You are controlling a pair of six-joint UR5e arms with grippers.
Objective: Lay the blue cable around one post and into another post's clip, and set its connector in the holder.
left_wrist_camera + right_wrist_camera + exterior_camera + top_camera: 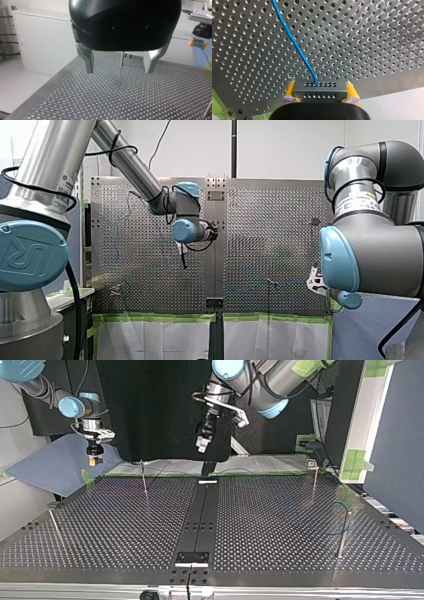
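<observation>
Connector seen clamped between the right gripper's yellow pads, held clear of the table. From its face the cable is led away over the perforations. Wide open and empty, the left gripper is held above the table, a post visible beyond its fingers. By the top view, the connector is found over the table's far left corner.
</observation>
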